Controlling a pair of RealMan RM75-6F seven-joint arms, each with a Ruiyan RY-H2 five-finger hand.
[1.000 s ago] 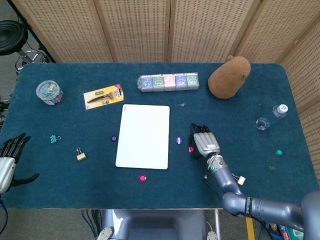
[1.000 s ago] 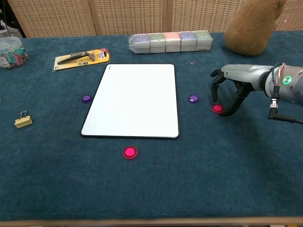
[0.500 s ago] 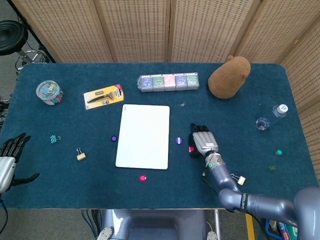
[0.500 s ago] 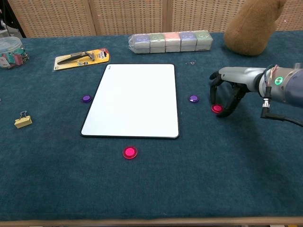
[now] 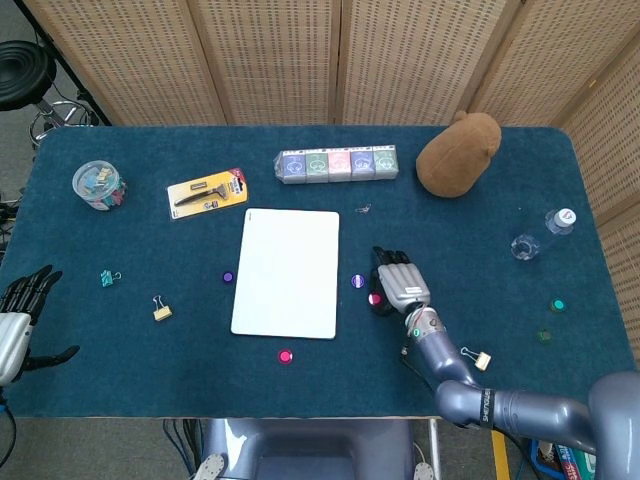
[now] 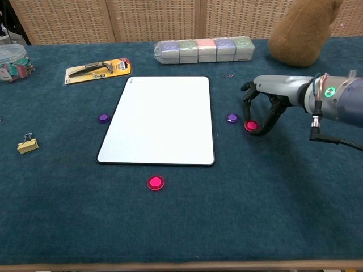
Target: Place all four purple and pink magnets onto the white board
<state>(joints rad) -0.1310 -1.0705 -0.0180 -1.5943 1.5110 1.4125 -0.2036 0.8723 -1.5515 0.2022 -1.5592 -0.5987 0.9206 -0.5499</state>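
Pinching a pink magnet (image 6: 250,126) between curled fingertips, the right hand (image 6: 262,105) sits low just right of the white board (image 6: 159,120) (none of the four on it yet), so next it prob. needs lifting leftward over the board w/o losing grip.

The table (image 6: 187,226) wears deep teal felt. The board (image 6: 159,119) is plain white with a thin dark rim. Two magnets are purple (image 6: 103,118) (image 6: 232,118), two bright pink (image 6: 155,182) (image 6: 250,126). The right hand (image 6: 262,107) is grey and black. The stuffed toy (image 5: 458,153) is brown; a small clip (image 6: 28,145) looks yellowish.
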